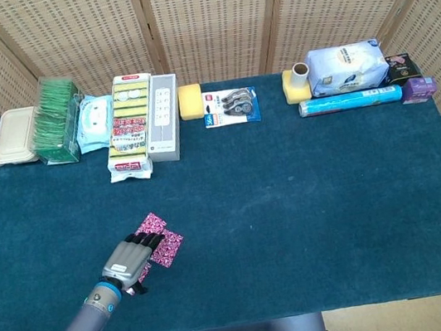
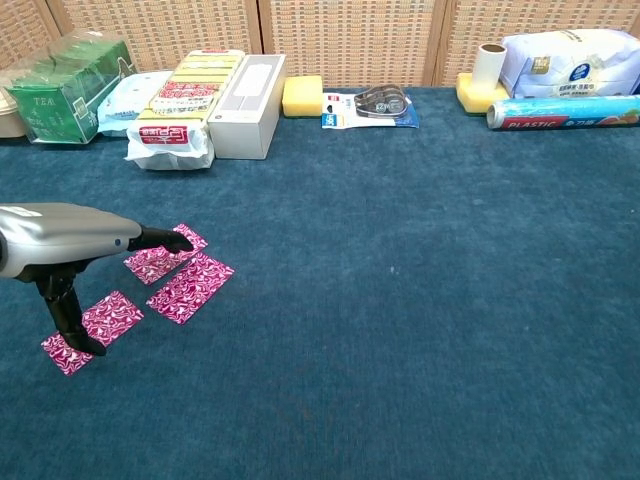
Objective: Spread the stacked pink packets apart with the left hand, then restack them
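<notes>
Reaching flat | left robot hand released, fingertips on pink packets

Table, dark teal carpet top: three pink packets front left; boxes, sponges, packaged goods along back edge.

Three pink packets lie spread flat on the blue tabletop, in front of the white box. The left hand reaches over them, fingertips on the packet nearest that box.
</notes>
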